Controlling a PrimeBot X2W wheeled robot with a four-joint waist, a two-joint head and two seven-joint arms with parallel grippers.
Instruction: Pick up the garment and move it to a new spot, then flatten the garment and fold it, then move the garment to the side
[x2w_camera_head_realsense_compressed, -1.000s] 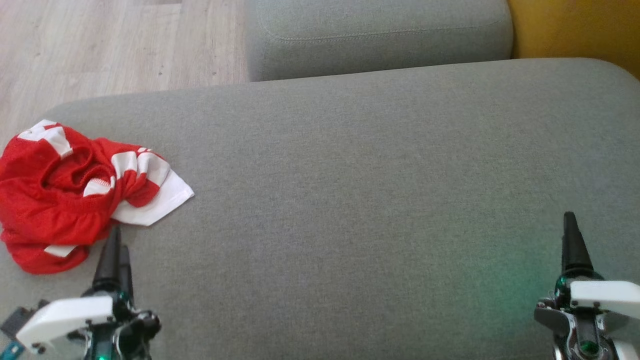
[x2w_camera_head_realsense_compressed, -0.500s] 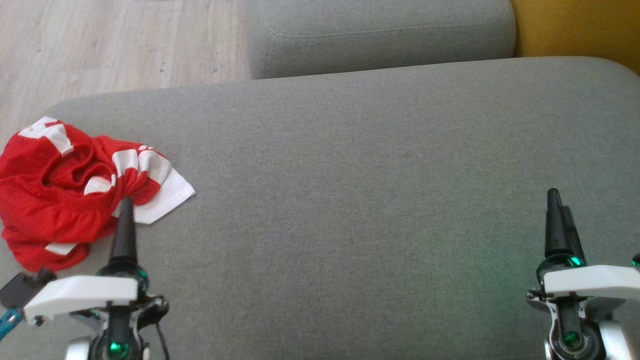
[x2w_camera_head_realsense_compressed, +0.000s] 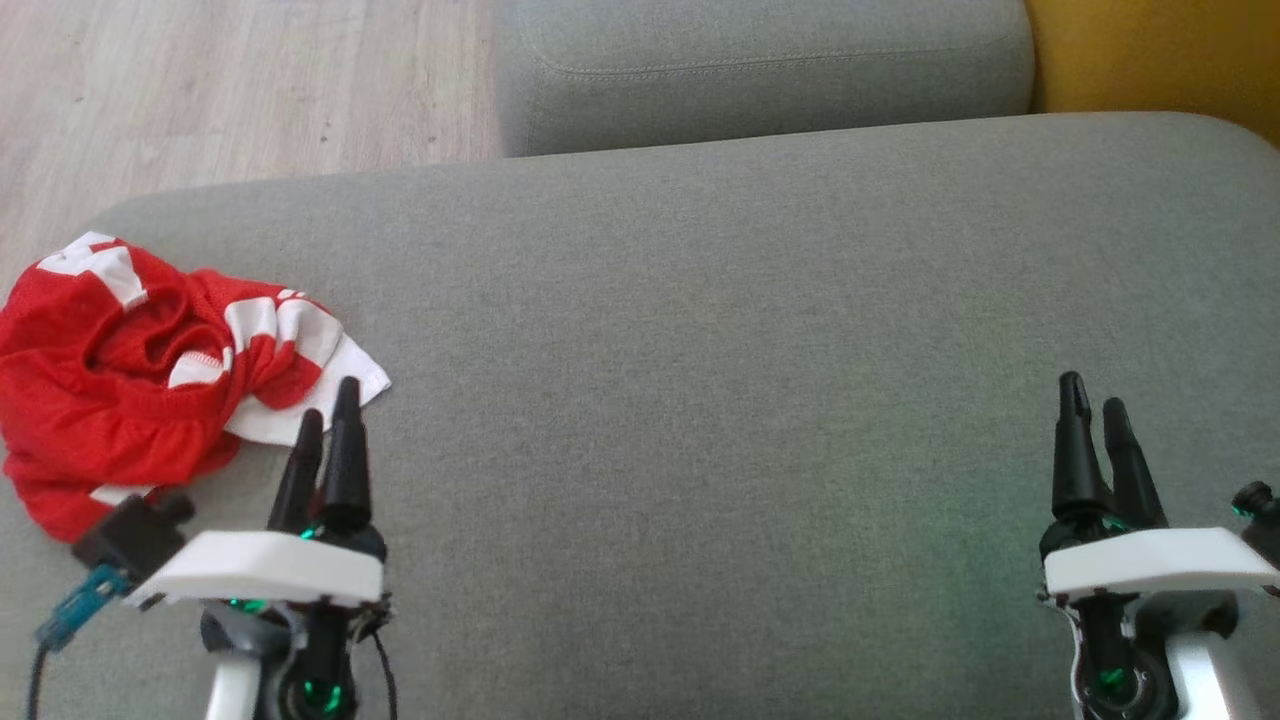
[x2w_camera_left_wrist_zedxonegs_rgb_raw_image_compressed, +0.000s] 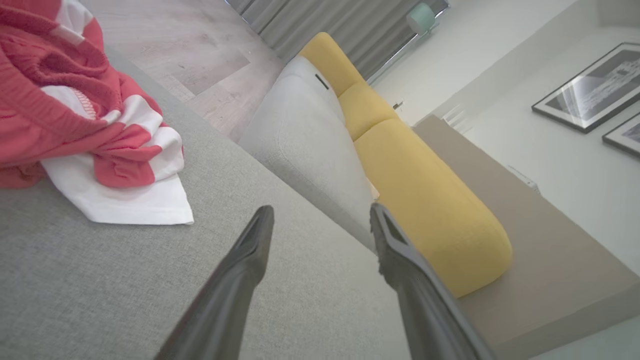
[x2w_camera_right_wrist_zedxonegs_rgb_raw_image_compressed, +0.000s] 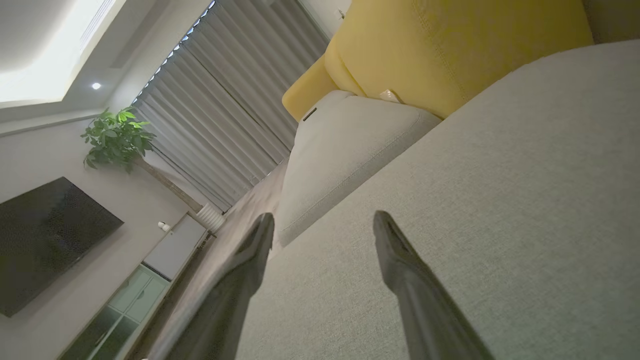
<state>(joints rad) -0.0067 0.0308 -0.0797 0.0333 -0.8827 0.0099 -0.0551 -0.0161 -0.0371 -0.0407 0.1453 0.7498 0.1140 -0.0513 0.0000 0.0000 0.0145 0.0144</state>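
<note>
Garment (x2w_camera_head_realsense_compressed: 150, 370) crumpled at left edge of cushion (x2w_camera_head_realsense_compressed: 700, 350); left gripper (x2w_camera_head_realsense_compressed: 328, 400) spread just beside, likely staged for pinch; right gripper (x2w_camera_head_realsense_compressed: 1092, 392) spread, idle, well apart.

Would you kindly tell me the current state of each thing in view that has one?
garment, crumpled in a heap at the cushion's left end, unfolded, not held
left gripper, open, empty, beside the garment's white corner
right gripper, open, empty, over bare cushion
grey cushion, bears the garment at its left end
</note>
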